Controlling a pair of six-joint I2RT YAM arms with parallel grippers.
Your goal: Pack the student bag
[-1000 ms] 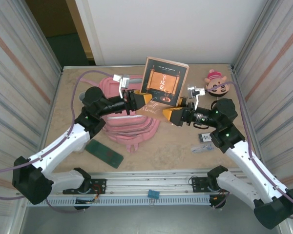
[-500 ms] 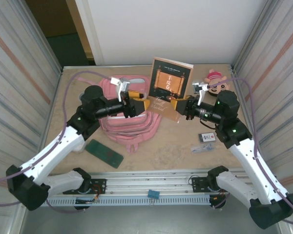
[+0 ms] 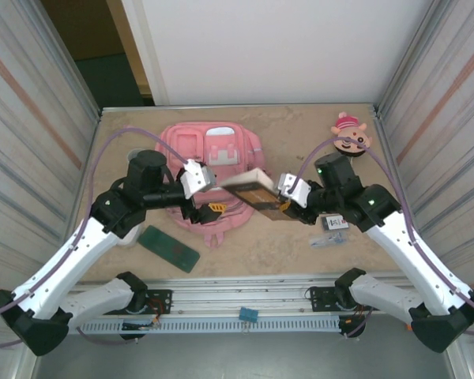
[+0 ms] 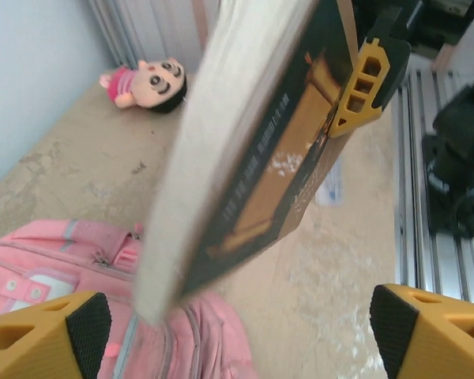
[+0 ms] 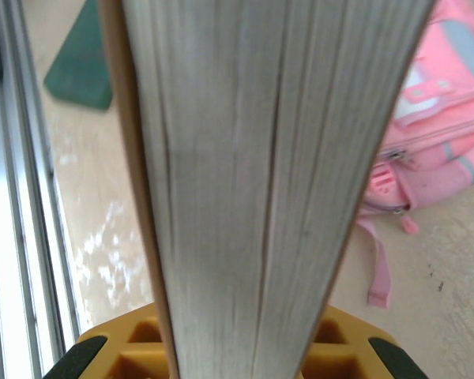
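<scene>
Over the student bag (image 3: 209, 158), which lies flat on the table (image 3: 300, 150) toward the back, the dark-covered book (image 3: 253, 193) has turned steeply on edge, above the bag's near right corner. The right gripper (image 3: 284, 207) is clenched on one end of the book. The left gripper (image 4: 241, 335) has let go, and its jaws stand wide apart beside the book's free end. Held at one end only, the book may pivot or slip out, and I cannot see an open compartment to receive it.
</scene>
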